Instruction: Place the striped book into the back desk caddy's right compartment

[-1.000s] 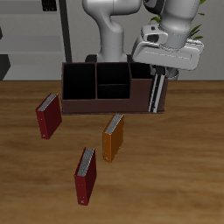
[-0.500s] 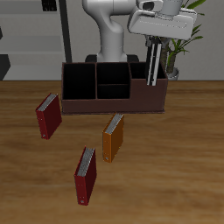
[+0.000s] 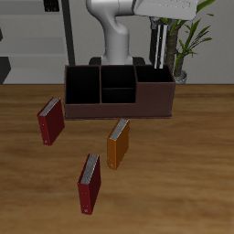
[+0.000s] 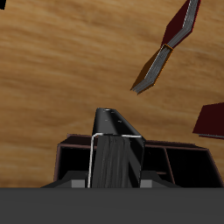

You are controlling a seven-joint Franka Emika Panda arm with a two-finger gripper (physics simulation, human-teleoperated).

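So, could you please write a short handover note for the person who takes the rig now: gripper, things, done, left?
Gripper: shut on the striped book, which hangs upright, lifted well above the table.
Back desk caddy: at the table's back; the book is over its end section, the right compartment, which looks empty.
Other books: the orange book and two dark red books lie on the table, not involved.
Done: book picked up and carried to the caddy.
Left: lower it into the compartment, open the gripper, retreat.
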